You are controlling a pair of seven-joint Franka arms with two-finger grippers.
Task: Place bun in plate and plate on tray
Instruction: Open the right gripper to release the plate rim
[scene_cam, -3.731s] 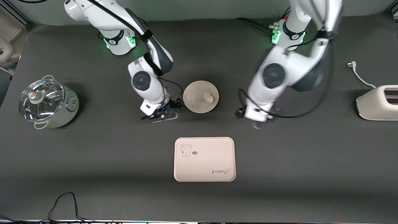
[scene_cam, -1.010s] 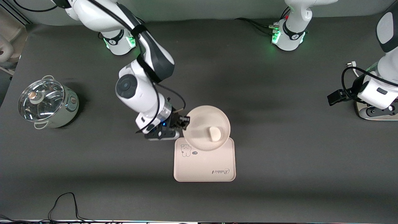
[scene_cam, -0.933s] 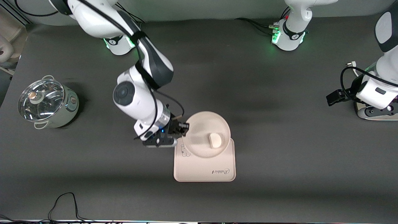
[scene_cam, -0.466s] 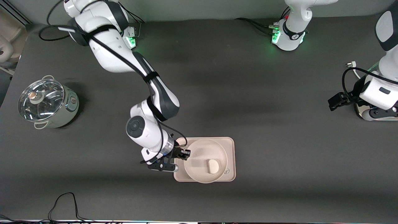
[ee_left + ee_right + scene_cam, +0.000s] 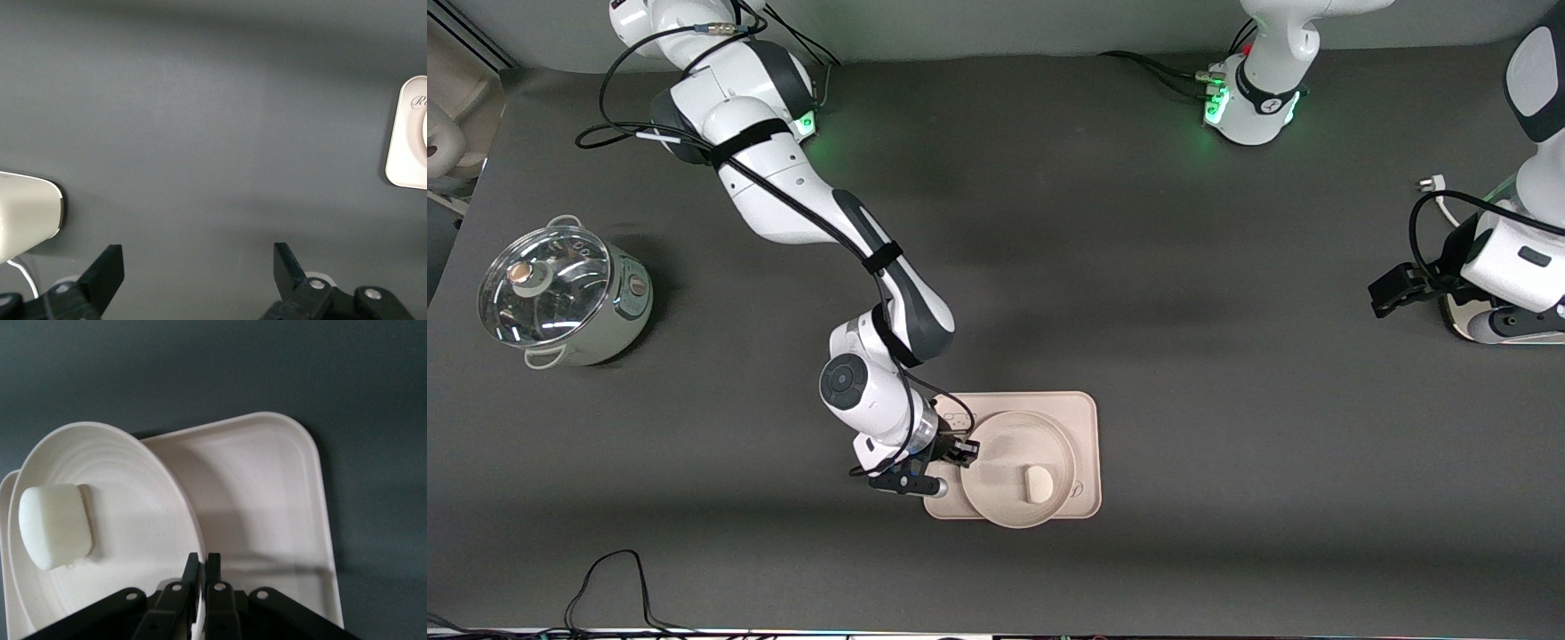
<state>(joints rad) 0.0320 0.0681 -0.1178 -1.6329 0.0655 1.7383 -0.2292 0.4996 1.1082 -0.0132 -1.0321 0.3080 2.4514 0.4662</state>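
At the near middle of the table, finding the plate (image 5: 1003,484) sitting on the tray (image 5: 1080,418), overhanging the tray's near edge slightly at six o'clock in the front view. Finding the bun (image 5: 1037,484) lying on the plate, around four o'clock from its centre. Judging both placements as nearly done, with only the letting go and the drawing away remaining, and perhaps a nudge toward twelve o'clock to centre the plate.

Noting the right gripper (image 5: 963,451) pinching the plate's rim at about nine o'clock, fingers nearly together with the thin rim between them.

Reading the plate as round, matte, cream-beige and faintly speckled, with shallow concentric rings. Reading the tray as the same material, rectangular, with rounded corners and a low raised lip. Taking the bun for a smooth, white, soft-edged lump. Seeing dark, dull cloth covering the table (image 5: 1227,498).

Farther off, spotting the left gripper (image 5: 198,257) waiting with fingers spread wide and holding nothing, over the glossy cream toaster (image 5: 30,217) at the left arm's end of the table. Spotting a glass-lidded metal pot (image 5: 560,293) at the right arm's end.
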